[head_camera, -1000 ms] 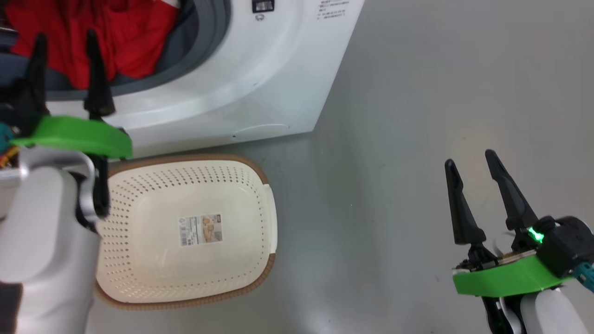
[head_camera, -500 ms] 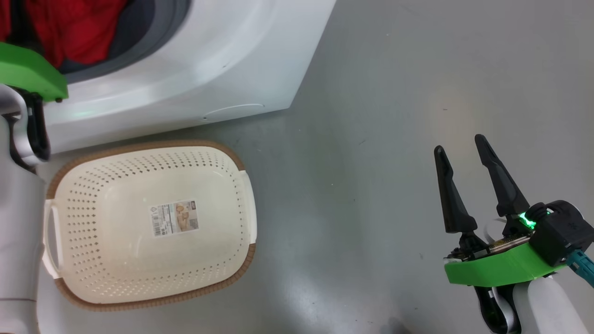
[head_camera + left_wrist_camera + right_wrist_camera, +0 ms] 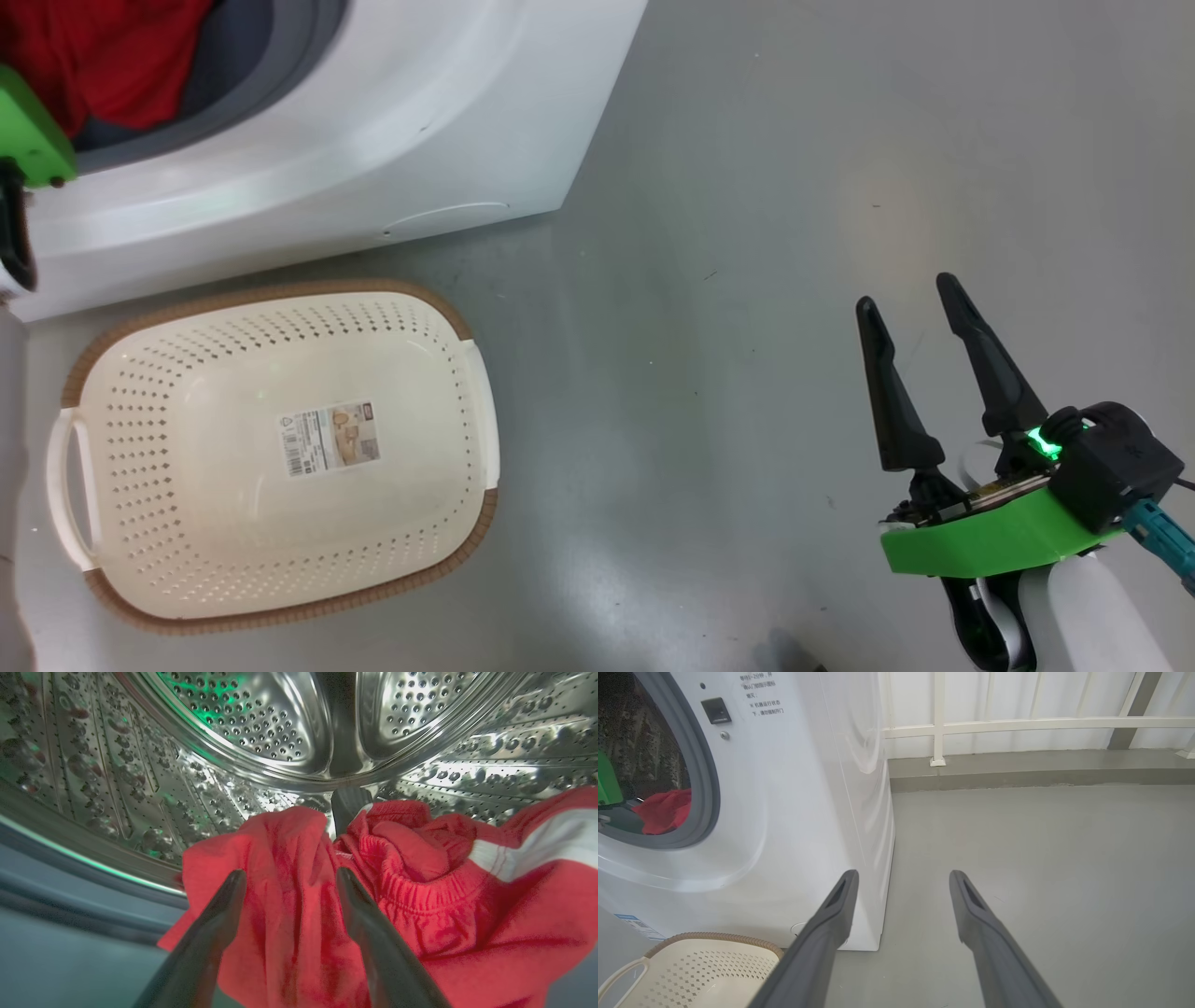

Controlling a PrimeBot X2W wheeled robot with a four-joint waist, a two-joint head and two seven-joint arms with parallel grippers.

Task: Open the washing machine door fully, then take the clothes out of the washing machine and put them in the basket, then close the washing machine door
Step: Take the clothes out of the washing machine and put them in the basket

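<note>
The washing machine (image 3: 392, 121) stands at the upper left, and its mouth is uncovered. The washing machine door is out of view. Red clothes (image 3: 289, 924) with a white band lie in the perforated steel drum (image 3: 261, 723). My left gripper (image 3: 290, 872) is open inside the drum, just above the red fabric, with nothing between its fingers. On the floor in front of the machine sits the cream basket (image 3: 280, 291), which holds nothing. My right gripper (image 3: 904, 291) hangs open over bare floor at the lower right, far from the basket.
The grey rubber seal (image 3: 707, 788) rings the drum mouth. A white railing (image 3: 1017, 723) and a low kerb run along the far wall, to the right of the machine. Grey floor (image 3: 747, 187) stretches to the right of the machine and basket.
The head camera has swung, so machine and basket now sit further left in the picture. My left gripper's fingers have left the head view towards the drum. The right gripper keeps its pose.
</note>
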